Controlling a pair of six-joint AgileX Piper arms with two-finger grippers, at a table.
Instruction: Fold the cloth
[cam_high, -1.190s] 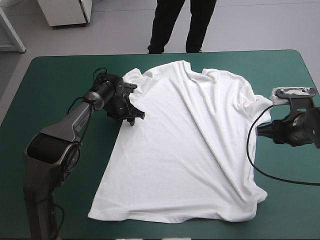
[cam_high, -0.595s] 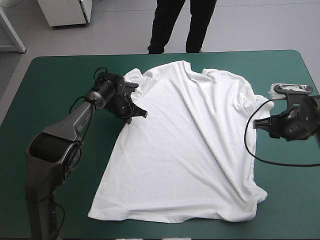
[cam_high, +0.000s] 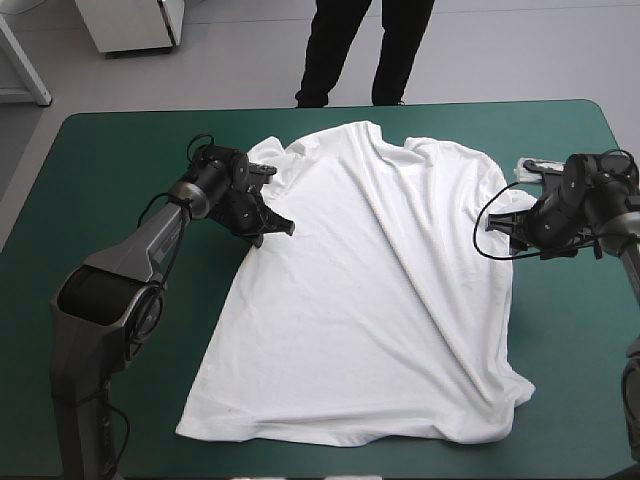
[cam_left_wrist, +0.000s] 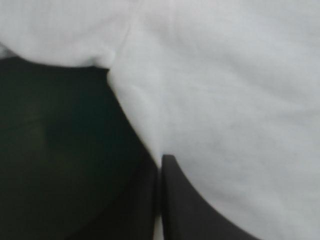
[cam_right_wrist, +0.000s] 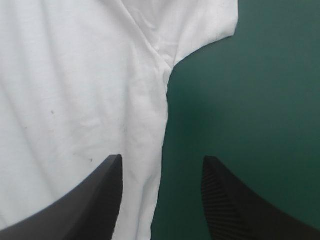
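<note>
High view: the T-shirt (cam_high: 370, 300) lies spread flat on the table (cam_high: 100, 160), collar toward the far edge, hem toward the near one, w/ a long diagonal crease across the front. The left pincer (cam_high: 278, 227) sits at the shirt's side edge, right at the armpit on that side. Its arm runs up from the near-left corner in a low slant, wrist bent in toward the cloth. The right pincer (cam_high: 505, 226) is just beside the shirt's opposite side edge, near that armpit. Its arm comes in from the right, wrist turned toward the shirt. Fingers too small here to judge.

Left wrist view: shows what the high view can't. The left pincer (cam_left_wrist: 160, 165) has its black fingers pressed together in one point, a thin pale strip of cloth btwn them, i.e. clamped on the T-shirt (cam_left_wrist: 225, 100) at its edge. Armpit notch just ahead of the tip; the teal-green cover (cam_left_wrist: 60, 150) is on the other side.

Right wrist view: the right pincer (cam_right_wrist: 162, 162) has its fingers well apart, gripping nothing. The shirt's side edge runs btwn them, one finger over the T-shirt (cam_right_wrist: 75, 75), the other over bare cover (cam_right_wrist: 250, 100). Armpit and sleeve (cam_right_wrist: 200, 25) lie ahead.
</note>
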